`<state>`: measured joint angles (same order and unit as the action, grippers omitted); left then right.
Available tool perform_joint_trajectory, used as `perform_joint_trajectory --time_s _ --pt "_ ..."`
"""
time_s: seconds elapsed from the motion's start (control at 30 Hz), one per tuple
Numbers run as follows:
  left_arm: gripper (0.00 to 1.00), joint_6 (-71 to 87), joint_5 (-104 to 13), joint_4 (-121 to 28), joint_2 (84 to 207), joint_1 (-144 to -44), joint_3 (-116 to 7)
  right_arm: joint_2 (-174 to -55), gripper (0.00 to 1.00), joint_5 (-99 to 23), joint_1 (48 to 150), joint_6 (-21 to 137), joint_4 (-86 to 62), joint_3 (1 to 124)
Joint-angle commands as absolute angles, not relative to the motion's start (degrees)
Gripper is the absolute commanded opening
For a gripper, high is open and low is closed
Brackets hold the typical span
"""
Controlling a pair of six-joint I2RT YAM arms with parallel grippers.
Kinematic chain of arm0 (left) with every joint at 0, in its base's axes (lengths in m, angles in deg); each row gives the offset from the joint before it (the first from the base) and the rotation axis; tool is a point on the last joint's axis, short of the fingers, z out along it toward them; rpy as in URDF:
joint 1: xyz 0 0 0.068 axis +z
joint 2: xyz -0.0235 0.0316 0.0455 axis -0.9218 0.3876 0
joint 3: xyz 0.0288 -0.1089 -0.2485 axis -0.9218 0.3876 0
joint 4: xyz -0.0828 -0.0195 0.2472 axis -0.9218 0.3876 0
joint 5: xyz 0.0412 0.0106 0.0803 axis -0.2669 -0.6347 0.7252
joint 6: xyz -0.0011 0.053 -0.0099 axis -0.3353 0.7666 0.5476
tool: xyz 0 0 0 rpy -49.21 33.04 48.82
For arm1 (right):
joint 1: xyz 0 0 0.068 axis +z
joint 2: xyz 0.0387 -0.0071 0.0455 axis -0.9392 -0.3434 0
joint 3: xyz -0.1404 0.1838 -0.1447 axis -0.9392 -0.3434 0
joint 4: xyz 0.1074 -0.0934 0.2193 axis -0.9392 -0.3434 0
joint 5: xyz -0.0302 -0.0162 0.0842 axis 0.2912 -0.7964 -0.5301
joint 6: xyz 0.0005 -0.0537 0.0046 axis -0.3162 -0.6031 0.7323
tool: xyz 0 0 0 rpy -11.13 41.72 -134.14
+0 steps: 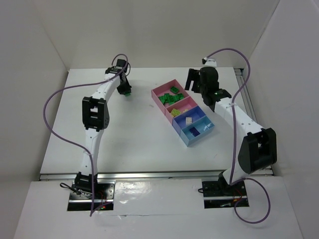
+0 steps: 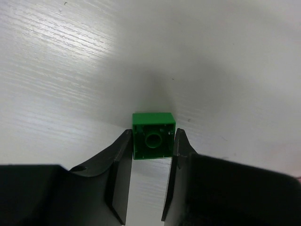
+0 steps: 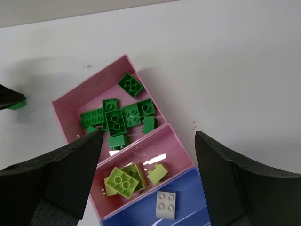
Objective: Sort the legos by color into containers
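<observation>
Legos (image 3: 115, 120) are found in two places, and we record them from the left. At the far left of the surface (image 1: 124, 139), one dark green lego (image 2: 153, 136) is clamped between the left fingers (image 2: 121, 155), each finger pressing a side face. Its hollow underside is turned toward the wrist camera. We cannot tell whether this piece touches the surface. To its right, well apart, stand the containers (image 1: 157, 95), a joined row of four bins running diagonally from far left to near right. The far pink bin (image 3: 89, 96) holds a cluster of dark green pieces, several of them touching. The second pink bin (image 3: 175, 149) holds the lime legos (image 3: 123, 181). The blue bin (image 3: 188, 188) holds one cream-white lego (image 3: 165, 205), studs up. The light blue bin (image 1: 209, 130), at the near right end, holds one dark blue lego (image 1: 195, 131). The right fingers (image 3: 70, 165) are spread wide with nothing between them, hanging above the two pink bins at the far end of the row.
</observation>
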<state>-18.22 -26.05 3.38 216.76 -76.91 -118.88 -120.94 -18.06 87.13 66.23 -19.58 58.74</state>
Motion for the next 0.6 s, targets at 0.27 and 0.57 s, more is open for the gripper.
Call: perform_joint_trajectory --time_s 0.27,0.57 --pt "0.23 -16.0 -34.8 0.2 205.8 -79.3 -113.3 -120.7 0.87 -19.3 86.8 66.7 -20.0 61.5" --pt "0.26 -14.9 -40.8 0.2 203.2 -85.9 -115.3 -118.1 0.87 -17.5 86.8 68.4 -21.6 60.3"
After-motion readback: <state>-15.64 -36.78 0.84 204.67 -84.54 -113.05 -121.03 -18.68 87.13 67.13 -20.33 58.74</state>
